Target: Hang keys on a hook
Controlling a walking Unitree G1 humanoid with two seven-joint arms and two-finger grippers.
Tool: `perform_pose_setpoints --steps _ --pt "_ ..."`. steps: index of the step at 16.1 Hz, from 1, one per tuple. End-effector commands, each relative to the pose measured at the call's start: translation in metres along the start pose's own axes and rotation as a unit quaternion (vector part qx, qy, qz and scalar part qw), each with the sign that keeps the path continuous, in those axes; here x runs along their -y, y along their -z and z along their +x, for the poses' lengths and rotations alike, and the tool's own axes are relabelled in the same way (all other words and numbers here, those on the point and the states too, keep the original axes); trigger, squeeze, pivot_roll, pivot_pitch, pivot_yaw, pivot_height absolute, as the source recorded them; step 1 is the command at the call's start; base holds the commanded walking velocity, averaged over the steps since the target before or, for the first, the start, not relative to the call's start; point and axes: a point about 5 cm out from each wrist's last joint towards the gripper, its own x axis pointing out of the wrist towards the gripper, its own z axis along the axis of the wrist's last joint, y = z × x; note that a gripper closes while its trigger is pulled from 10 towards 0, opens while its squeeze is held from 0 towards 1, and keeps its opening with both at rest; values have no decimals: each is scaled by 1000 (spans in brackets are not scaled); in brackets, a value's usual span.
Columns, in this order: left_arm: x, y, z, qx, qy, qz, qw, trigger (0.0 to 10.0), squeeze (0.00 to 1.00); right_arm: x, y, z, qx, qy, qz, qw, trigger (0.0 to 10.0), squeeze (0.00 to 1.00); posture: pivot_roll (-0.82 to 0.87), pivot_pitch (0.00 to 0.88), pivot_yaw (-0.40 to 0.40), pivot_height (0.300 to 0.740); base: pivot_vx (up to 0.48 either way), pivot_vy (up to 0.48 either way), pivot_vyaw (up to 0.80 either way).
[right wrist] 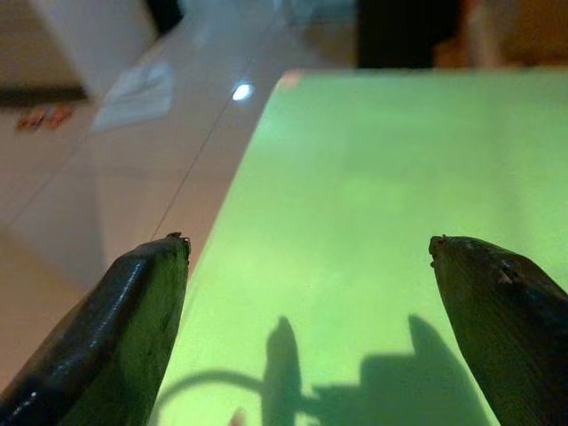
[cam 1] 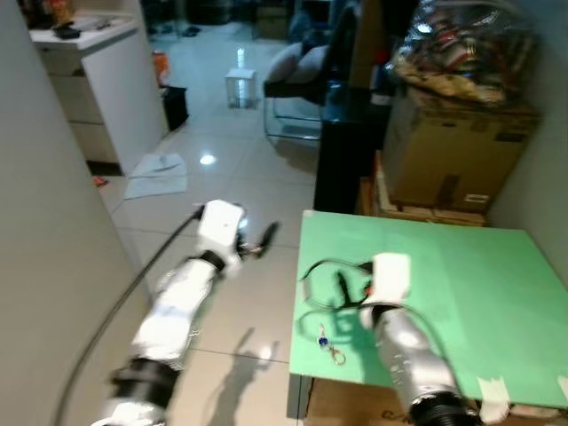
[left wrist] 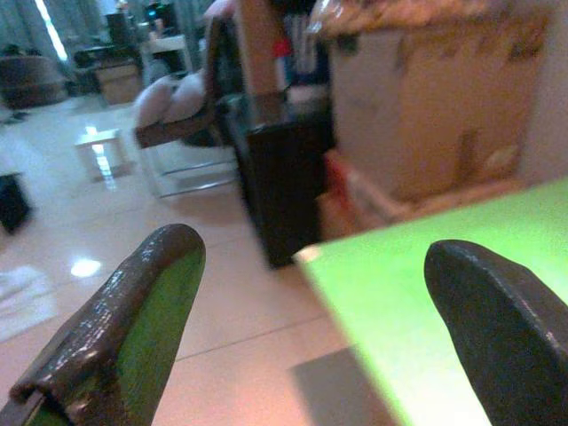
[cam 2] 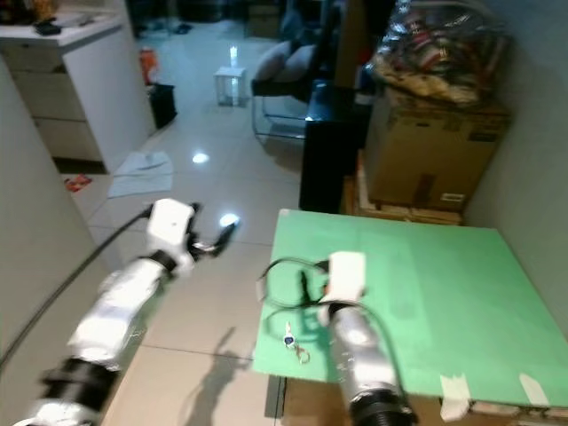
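The keys (cam 1: pixel 329 344) are seen lying on the green table (cam 1: pixel 461 293) near its front-left corner, touched by neither gripper. Just beyond them, the right gripper (cam 1: pixel 342 286) is held above the table's left part, its fingers spread apart. The left gripper (cam 1: pixel 264 238) is extended over the tiled floor (cam 1: pixel 240 160) beside the table's left edge, its fingers likewise parted. Cardboard boxes (cam 1: pixel 448 155) are stacked beyond the table's far edge.
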Motion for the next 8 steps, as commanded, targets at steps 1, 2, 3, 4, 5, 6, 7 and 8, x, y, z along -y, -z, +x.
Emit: perform_pose_setpoints --steps 1,2,3,4,5,6,7,8 --pt "-7 1 -4 -16 -7 26 1000 10000 0 -5 -1 3 -4 -12 -8 1000 10000 1000 1 0 27 740 0 0 0" --pt "-23 4 -15 -35 -22 43 998 10000 0 -11 4 4 -13 -21 -8 1000 10000 1000 28 0 31 740 0 0 0" --pt "-33 10 -27 -63 -12 51 997 10000 0 -14 8 5 -19 -22 -10 1000 10000 1000 40 0 33 740 0 0 0" --pt "-33 14 -39 -85 32 55 994 10000 0 -15 13 2 -24 -16 -23 999 10000 1000 52 0 34 740 0 0 0" --pt "-33 13 -50 -110 78 44 990 10000 0 -13 21 -2 -32 -5 -29 999 10000 1000 59 0 31 740 0 0 0" --pt "-34 13 -55 -124 94 32 987 10000 0 -12 27 -5 -39 0 -31 999 10000 1000 69 0 29 740 0 0 0" --pt "-35 15 -59 -143 106 32 984 10000 0 -15 32 -6 -47 -9 -27 999 10000 1000 63 0 25 740 0 0 0" --pt "-35 17 -61 -152 114 37 981 10000 0 -17 34 -6 -52 -13 -23 998 10000 1000 61 0 26 740 0 0 0"
